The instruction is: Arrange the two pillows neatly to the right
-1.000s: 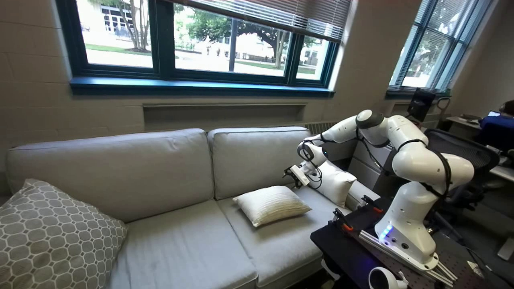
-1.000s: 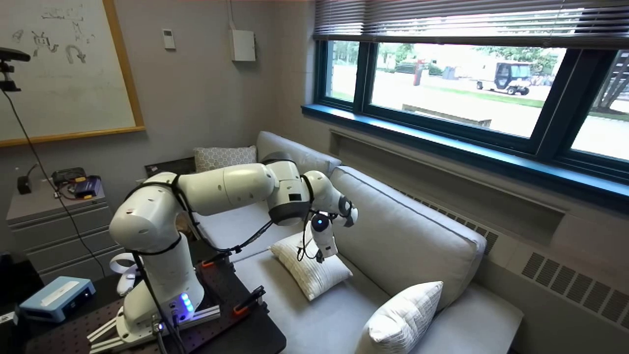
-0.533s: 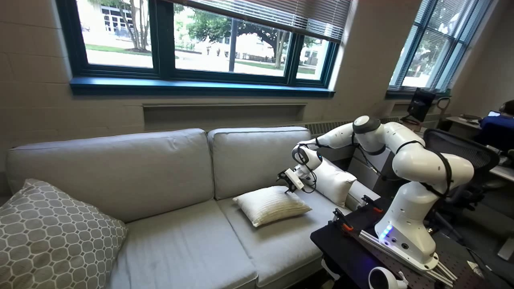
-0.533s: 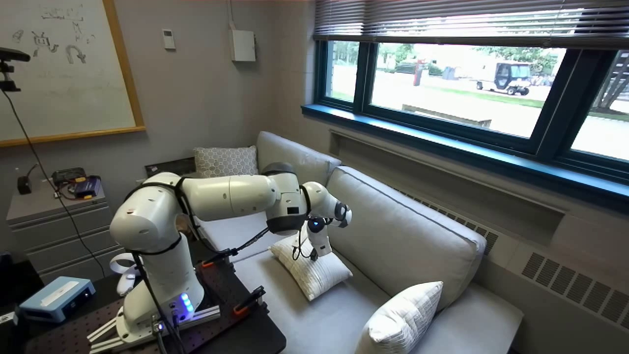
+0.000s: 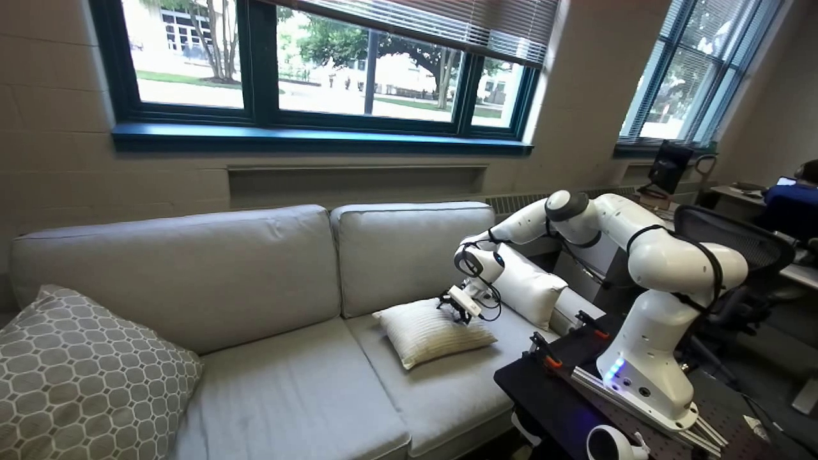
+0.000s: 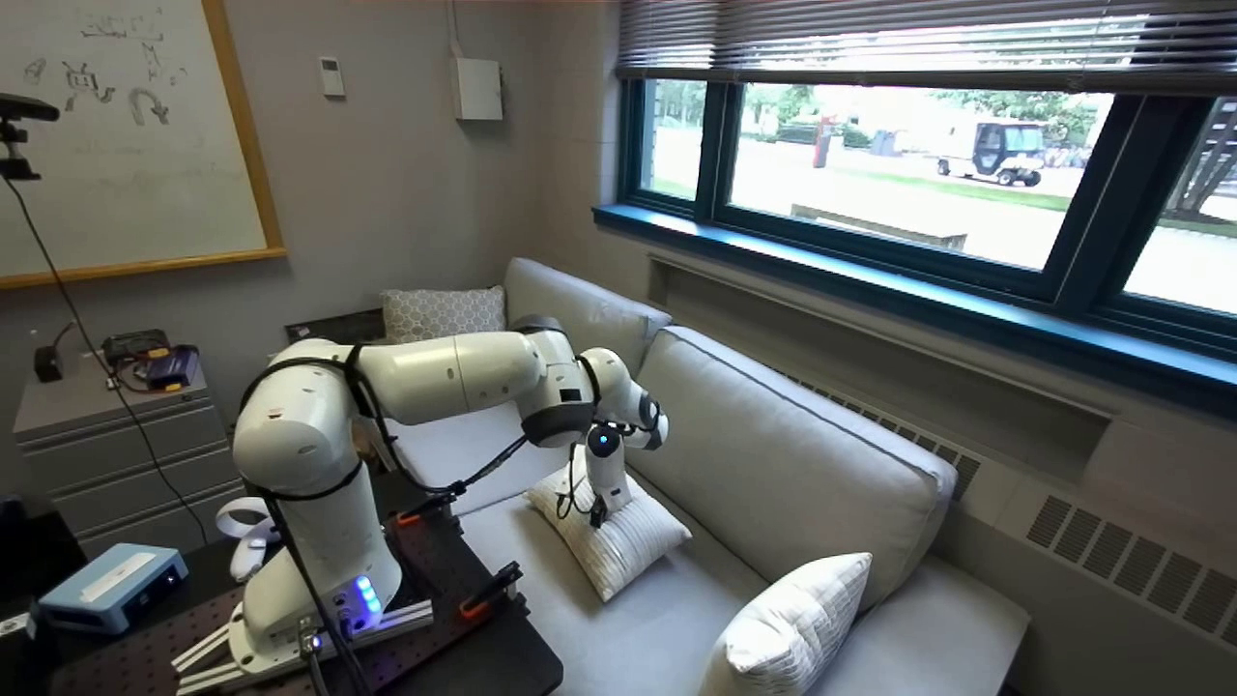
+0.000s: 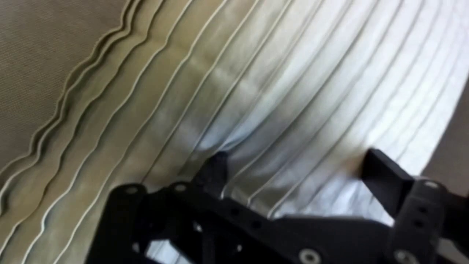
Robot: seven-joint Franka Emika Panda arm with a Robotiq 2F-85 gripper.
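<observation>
We see a pale grey sofa [image 5: 179, 275] along a painted block wall [image 5: 51, 169], below a window [image 5: 255, 70] with a dark blue-green frame and a partly lowered blind [image 6: 918, 60]. The seat [image 5: 287, 390] is plain smooth fabric, divided by a seam. In an exterior view, a whiteboard [image 6: 126, 184] hangs near a grey drawer cabinet [image 6: 121, 459].

At the end away from the robot we find a larger lattice-patterned cushion [image 5: 96, 377]. A black table [image 5: 543, 397] stands close along the sofa's front, two clamps [image 5: 546, 350] on its edge. From it the white arm [image 5: 664, 255] reaches over the seat, and in both exterior views its wrist hides part of what lies behind.

Under the wrist, the pleated cream pillow [image 5: 422, 338] lies on the seat near the back cushion [image 5: 415, 249]. The gripper [image 7: 295, 161] is down on its upper face, jaws wide apart, one fingertip [image 7: 214, 170] denting the cover. We see the second cream pillow [image 6: 792, 628] leaning, tilted, beside the armrest [image 6: 952, 619].
</observation>
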